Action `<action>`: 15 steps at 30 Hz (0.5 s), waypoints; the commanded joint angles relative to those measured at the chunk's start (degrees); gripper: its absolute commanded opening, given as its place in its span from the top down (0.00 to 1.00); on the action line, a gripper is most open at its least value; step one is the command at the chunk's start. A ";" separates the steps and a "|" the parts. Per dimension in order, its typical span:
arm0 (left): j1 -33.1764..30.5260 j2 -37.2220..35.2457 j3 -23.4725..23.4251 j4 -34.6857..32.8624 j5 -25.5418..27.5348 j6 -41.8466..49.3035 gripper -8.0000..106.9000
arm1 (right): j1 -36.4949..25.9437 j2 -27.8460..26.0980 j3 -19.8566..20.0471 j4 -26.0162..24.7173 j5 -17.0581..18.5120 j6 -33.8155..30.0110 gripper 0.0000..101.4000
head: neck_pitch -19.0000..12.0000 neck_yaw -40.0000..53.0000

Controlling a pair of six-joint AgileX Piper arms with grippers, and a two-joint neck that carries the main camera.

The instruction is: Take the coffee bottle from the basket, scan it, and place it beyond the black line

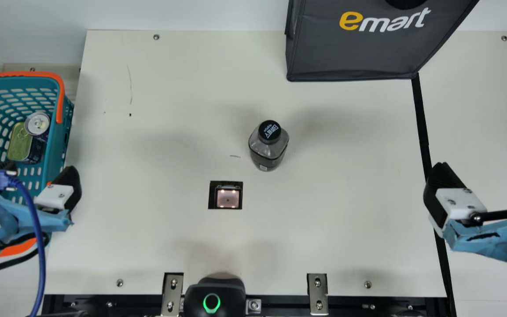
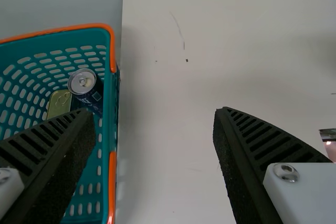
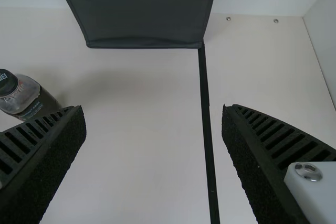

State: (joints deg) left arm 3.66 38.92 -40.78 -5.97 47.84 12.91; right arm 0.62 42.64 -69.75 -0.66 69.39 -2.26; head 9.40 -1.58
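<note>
The coffee bottle (image 1: 269, 147), dark with a black cap, stood upright on the cream desk (image 1: 156, 246), near the scanner window (image 1: 228, 198) and farther from the camera. It was on the left side of the black line (image 1: 421, 123), well apart from both tools. The left tool (image 1: 40, 174) was spread wide with nothing between its fingers; it hung by the right rim of the teal basket (image 1: 55, 149), one finger over the basket and the other past its rim. Inside the basket lay a flat tin (image 1: 19, 141) with a gold lid, a round can (image 1: 37, 123) beside it. The right tool (image 1: 484, 171) was likewise spread and empty, above the black line. At the back stood a dark grey bag (image 1: 350, 53), its near right corner at the line's far end. A green ring glowed on a black device (image 1: 196, 299) at the front edge.
</note>
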 commanded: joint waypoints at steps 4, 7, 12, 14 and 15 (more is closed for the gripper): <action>-0.51 -0.31 0.03 0.44 0.03 -0.52 0.15 | 0.00 0.00 0.00 0.00 0.00 0.00 0.10 | -1.48 0.00; -0.51 -0.37 0.03 0.56 0.03 -0.52 0.15 | 0.00 0.00 0.00 0.00 0.00 0.00 0.10 | -1.48 0.00; -0.51 -0.37 0.03 0.56 0.03 -0.52 0.15 | 0.00 0.00 0.00 0.00 0.00 0.00 0.10 | -1.48 0.00; -0.51 -0.37 0.03 0.56 0.03 -0.52 0.15 | 0.00 0.00 0.00 0.00 0.00 0.00 0.10 | -1.48 0.00; -0.51 -0.37 0.03 0.56 0.03 -0.52 0.15 | 0.00 0.00 0.00 0.00 0.00 0.00 0.10 | -1.48 0.00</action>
State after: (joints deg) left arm 3.15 38.56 -40.75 -5.41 47.87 12.39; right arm 0.62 42.64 -69.75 -0.66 69.39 -2.26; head 9.40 -1.58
